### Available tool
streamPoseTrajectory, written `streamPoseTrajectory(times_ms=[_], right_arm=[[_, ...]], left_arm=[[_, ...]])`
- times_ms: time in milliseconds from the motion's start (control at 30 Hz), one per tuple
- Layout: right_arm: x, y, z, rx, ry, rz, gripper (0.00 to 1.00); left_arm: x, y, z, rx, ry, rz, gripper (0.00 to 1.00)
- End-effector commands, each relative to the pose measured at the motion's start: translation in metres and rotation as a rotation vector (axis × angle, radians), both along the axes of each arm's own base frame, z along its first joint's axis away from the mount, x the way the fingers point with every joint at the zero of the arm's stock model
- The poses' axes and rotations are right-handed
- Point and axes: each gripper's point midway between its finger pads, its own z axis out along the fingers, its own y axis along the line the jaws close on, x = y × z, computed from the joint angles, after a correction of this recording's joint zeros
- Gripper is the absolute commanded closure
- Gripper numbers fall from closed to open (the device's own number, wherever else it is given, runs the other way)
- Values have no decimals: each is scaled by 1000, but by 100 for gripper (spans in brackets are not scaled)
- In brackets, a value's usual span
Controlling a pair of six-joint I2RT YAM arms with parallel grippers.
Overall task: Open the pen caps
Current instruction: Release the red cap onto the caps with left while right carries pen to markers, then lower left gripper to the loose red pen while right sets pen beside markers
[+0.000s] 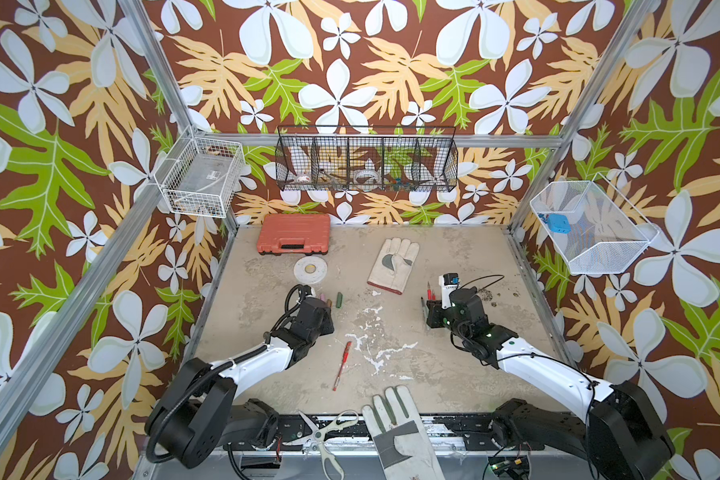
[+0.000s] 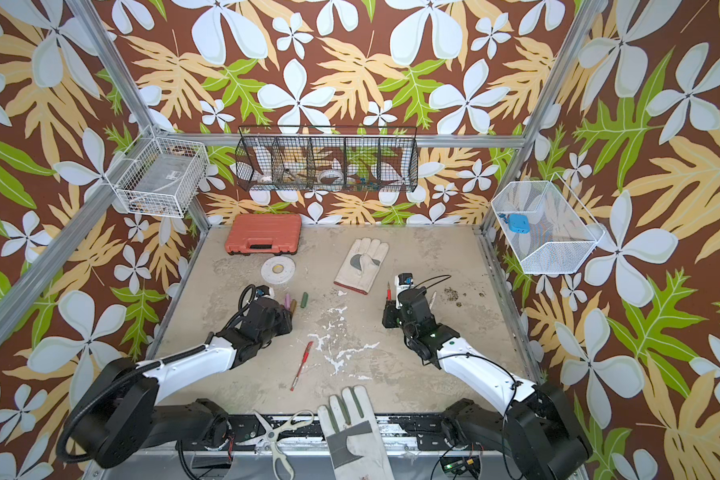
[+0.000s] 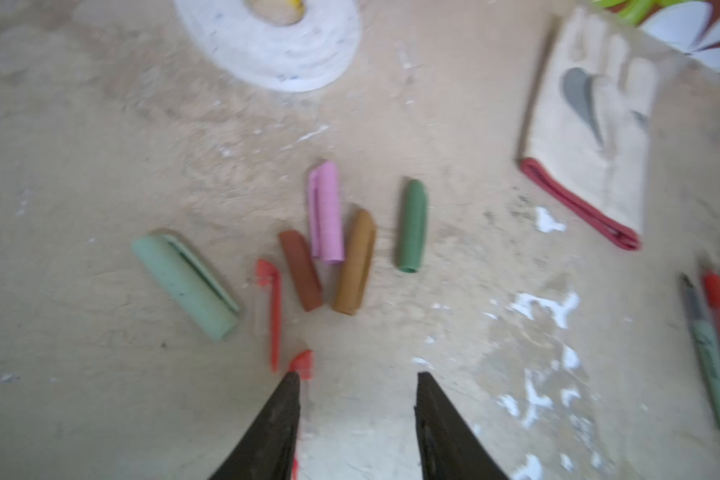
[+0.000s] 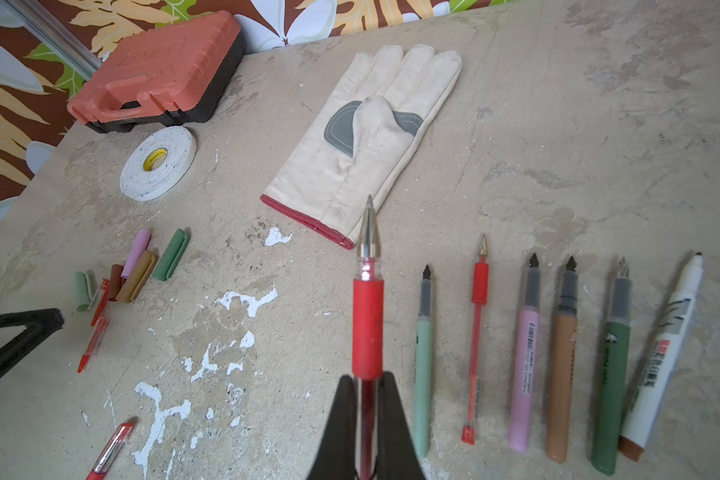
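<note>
Your pen caps (image 4: pixel 134 270) lie flat in a loose cluster on the left half of the table (image 1: pixel 454 353), just beyond the left gripper (image 3: pixel 356 376). All of them are off their pens. In the left wrist view you see a mint cap (image 3: pixel 186 286), a thin red cap (image 3: pixel 272 307) with a clip, a brown cap (image 3: pixel 300 270), a pink cap (image 3: pixel 326 212) and a gold cap (image 3: pixel 354 262). A dark green cap (image 3: pixel 412 226) lies slightly apart from them. The brown, pink and gold ones lie against each other. A second red cap (image 3: pixel 302 363) sits right at the tip of one left finger (image 3: pixel 275 428).

Your left arm reaches forward with its wrist tipped down over the cluster. Its jaws stand apart with only bare table between them.

Your right arm reaches forward on the right side. The right gripper (image 4: pixel 366 382) is clamped on the clear barrel of a red pen (image 4: pixel 366 324), just behind the rubber grip. The bare metal tip points toward the white glove (image 4: pixel 362 137).

Beside it six uncapped pens lie in a row: a mint pen (image 4: pixel 422 374), a thin red pen (image 4: pixel 476 332), a pink pen (image 4: pixel 526 365), a gold pen (image 4: pixel 560 374), a dark green pen (image 4: pixel 612 395) and a white marker (image 4: pixel 661 365) with a brown end.

One capped red pen (image 1: pixel 342 365) lies between your arms near the middle of the table.
</note>
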Motion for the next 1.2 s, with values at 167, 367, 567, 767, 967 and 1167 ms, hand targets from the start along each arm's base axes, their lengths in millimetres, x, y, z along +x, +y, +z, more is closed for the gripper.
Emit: streamPoseTrajectory(times_ms=[167, 367, 567, 767, 967, 1167], right_arm=[[11, -63, -28, 31, 87, -226, 100], [10, -137, -47, 55, 122, -454, 100], [13, -159, -56, 28, 145, -531, 100], [15, -166, -78, 63, 217, -539, 99], [19, -163, -104, 72, 299, -521, 95], [21, -162, -107, 75, 307, -517, 78]], left_arm=[[-21, -48, 54, -85, -262, -246, 44], [-34, -71, 61, -171, -299, -388, 41], [-36, -75, 60, -188, -287, -403, 41], [-32, -69, 53, -155, -256, -363, 40], [-29, -66, 49, -132, -241, -341, 39], [-21, -56, 38, -73, -185, -274, 39]])
